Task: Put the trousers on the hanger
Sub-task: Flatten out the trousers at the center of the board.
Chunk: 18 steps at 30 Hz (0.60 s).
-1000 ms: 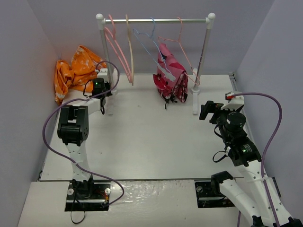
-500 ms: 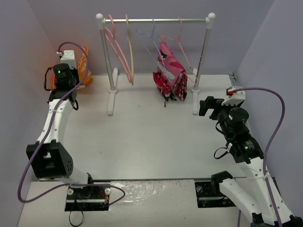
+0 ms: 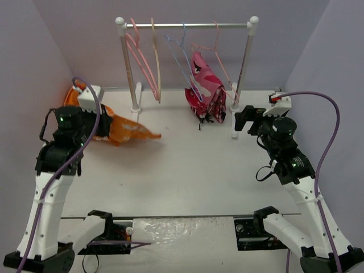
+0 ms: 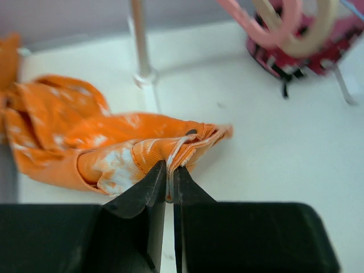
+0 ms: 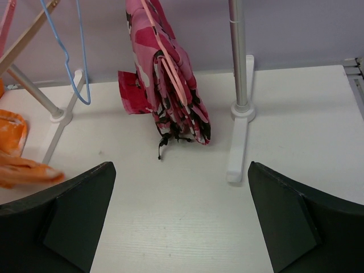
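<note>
Two arms rise from the near edge of the white table (image 3: 182, 170). The left gripper (image 3: 107, 126) sits over the table's left side with its jaws pressed together on a fold of the trousers (image 3: 129, 131); in the left wrist view the dark fingertips (image 4: 153, 185) pinch a bunched edge of the orange cloth, with a white cord loop showing just above them. From that grip the trousers (image 4: 108, 133) trail across the table, one end reaching toward the middle and the rest heaped toward the back-left corner, in front of and beside the rack's left post (image 3: 128, 68). On the right side, the right gripper (image 3: 242, 118) has its jaws spread wide apart and holds nothing; its wrist view shows bare table between the two fingers. Farther back stands the rack, and the hanger (image 3: 135, 48) hangs off its rail (image 3: 187, 24) near the left post, well apart from the trousers. Next along the rail hang a beige hanger (image 3: 154, 57) and a thin light-blue hanger (image 3: 181, 54). A pink-red camouflage garment (image 3: 205, 91) droops from a thin pink hanger toward the right post.
</note>
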Each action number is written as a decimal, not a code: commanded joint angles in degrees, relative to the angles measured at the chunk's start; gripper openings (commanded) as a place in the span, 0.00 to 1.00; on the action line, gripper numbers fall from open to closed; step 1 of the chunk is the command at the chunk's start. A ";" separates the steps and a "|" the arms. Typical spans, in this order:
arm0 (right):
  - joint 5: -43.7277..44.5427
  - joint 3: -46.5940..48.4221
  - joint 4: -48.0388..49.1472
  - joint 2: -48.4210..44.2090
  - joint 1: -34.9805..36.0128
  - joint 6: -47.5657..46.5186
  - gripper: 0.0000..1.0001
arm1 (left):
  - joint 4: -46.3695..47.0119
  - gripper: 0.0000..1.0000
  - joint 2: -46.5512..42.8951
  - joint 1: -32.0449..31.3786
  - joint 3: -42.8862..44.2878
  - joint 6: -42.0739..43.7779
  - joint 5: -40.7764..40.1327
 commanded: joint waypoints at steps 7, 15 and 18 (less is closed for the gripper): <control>-7.42 4.79 2.16 7.28 0.34 4.75 1.00 | 12.07 0.00 -4.91 -17.59 -11.20 -17.11 1.94; -7.55 6.66 0.36 8.83 0.25 5.10 1.00 | 4.58 0.00 7.94 -29.82 13.95 -11.60 -5.83; -5.48 7.65 -0.68 8.66 0.25 4.64 1.00 | 9.43 0.00 9.51 -39.20 13.59 -13.27 -5.77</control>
